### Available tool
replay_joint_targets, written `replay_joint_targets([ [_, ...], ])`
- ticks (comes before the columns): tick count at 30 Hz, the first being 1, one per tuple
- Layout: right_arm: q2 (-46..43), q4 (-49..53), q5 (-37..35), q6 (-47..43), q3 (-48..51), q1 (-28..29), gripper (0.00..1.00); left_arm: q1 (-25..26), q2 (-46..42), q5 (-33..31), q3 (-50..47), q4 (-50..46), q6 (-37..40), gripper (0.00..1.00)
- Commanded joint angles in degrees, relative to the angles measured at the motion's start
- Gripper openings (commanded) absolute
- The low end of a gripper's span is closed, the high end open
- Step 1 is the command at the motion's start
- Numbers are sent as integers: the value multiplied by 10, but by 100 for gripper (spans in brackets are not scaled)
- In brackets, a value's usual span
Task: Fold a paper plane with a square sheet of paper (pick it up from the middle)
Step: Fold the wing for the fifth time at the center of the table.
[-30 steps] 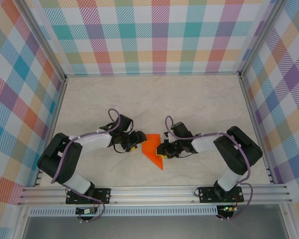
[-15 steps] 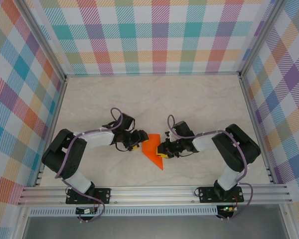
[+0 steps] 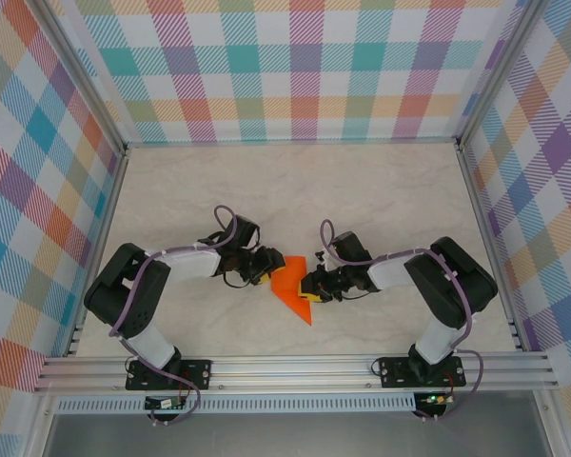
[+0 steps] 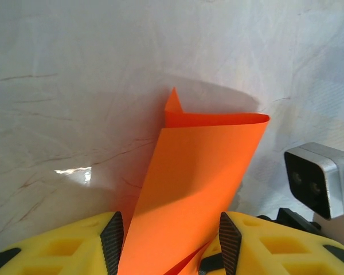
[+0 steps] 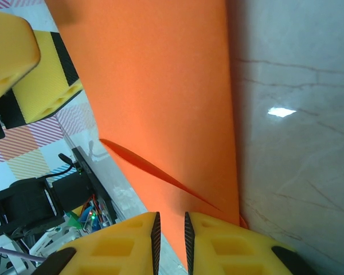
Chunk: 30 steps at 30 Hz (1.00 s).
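Observation:
The orange paper plane [image 3: 290, 287] lies partly folded on the marble table between my two grippers, its point toward the near edge. In the left wrist view a flap of the plane [image 4: 200, 172] rises off the table with a rolled fold at its far end and passes between the wide-apart jaws of my left gripper [image 4: 170, 240], which is open. My left gripper [image 3: 266, 268] sits at the paper's left edge. My right gripper [image 3: 310, 284] is at its right edge. In the right wrist view the plane [image 5: 160, 86] runs down into my right gripper [image 5: 171, 235], whose jaws are nearly together on its edge.
Checked walls enclose the marble table [image 3: 295, 190] on three sides. An aluminium rail [image 3: 295, 367] runs along the near edge beneath the arm bases. The right wrist's camera housing [image 4: 318, 177] sits close beyond the paper. The left gripper's yellow fingers [image 5: 40, 74] show past the paper.
My left arm has edged slightly right, toward the paper. The right gripper and the paper have stayed in place.

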State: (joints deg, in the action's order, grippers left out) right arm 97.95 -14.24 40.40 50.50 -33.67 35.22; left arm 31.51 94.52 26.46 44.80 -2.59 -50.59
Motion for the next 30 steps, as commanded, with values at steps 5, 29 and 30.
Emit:
replay_joint_targets([
  [5,44,7,-75,-2,20,-4,22,5,1,17,1,28,-15,48],
  [29,39,17,-88,-3,18,-7,24,-16,3,90,-38,134,-76,57],
  [30,40,17,-87,-3,17,-7,24,-18,3,96,-42,146,-85,59],
])
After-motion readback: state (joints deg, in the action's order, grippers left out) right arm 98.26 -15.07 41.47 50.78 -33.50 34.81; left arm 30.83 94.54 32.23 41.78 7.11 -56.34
